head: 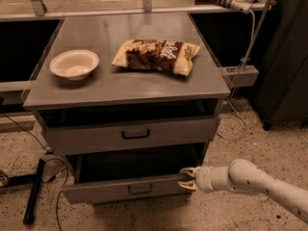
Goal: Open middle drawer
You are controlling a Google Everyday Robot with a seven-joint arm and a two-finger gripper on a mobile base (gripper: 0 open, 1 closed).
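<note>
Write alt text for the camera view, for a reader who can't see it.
The robot's gripper is at the right end of the middle drawer, whose front is pulled partly out of a grey cabinet, showing a dark interior. A white bowl and a chip bag lie apart on top of the cabinet.

Dim warm light from above; cabinet (pixel 144 86) insides near black, probably underexposed; gripper (pixel 186 178) at lower right reads pale.

Room lay along the front edge of the grey bench (pixel 125 88), before a white round bowl (pixel 74 64) and a brown crinkled snack bag (pixel 156 56). The gripper (pixel 186 178) blocked the right end of the flat grey middle drawer (pixel 101 192).
</note>
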